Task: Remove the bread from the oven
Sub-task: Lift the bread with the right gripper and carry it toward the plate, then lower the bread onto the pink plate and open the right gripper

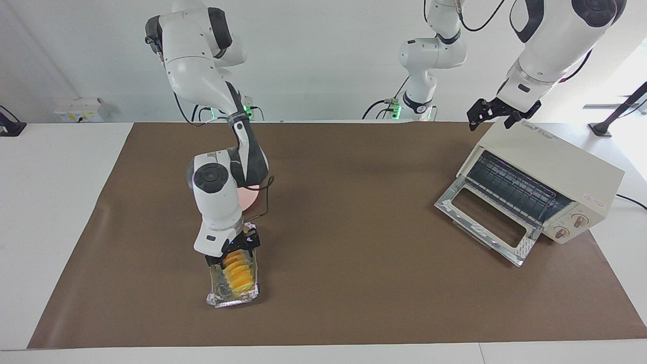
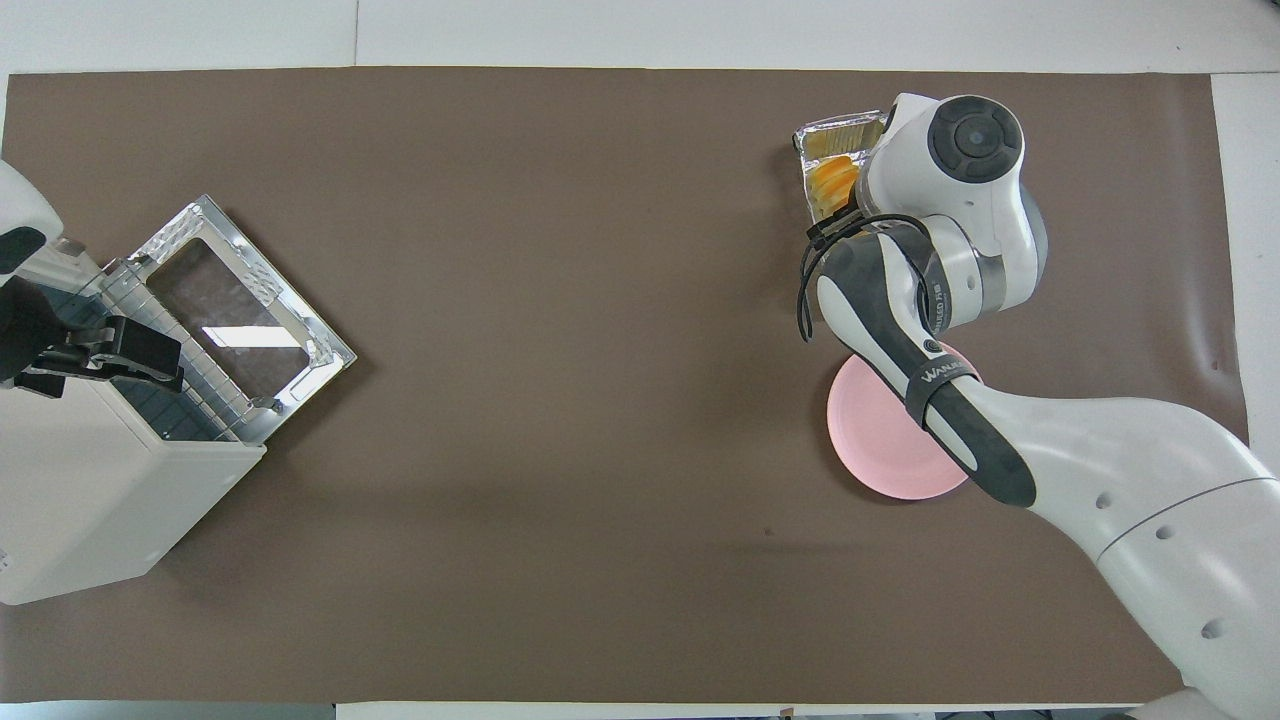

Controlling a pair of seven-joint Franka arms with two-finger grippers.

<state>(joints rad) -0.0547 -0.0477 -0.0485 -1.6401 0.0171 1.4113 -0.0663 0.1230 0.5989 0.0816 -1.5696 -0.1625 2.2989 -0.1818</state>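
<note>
Bread (image 1: pixel 237 273) lies in foil tray (image 1: pixel 232 298) at right arm's end of table, well apart from oven (image 1: pixel 546 177); long axis runs toward and away from robots. Right gripper (image 1: pixel 233 250) directly over bread's robot-side end; fingers apart; whether starting to close: cannot tell. Left gripper (image 1: pixel 498 114) waits over oven top, fingers apart.

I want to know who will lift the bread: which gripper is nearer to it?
Right. The right gripper is down over the bread in the foil tray; the left gripper waits above the oven.
</note>
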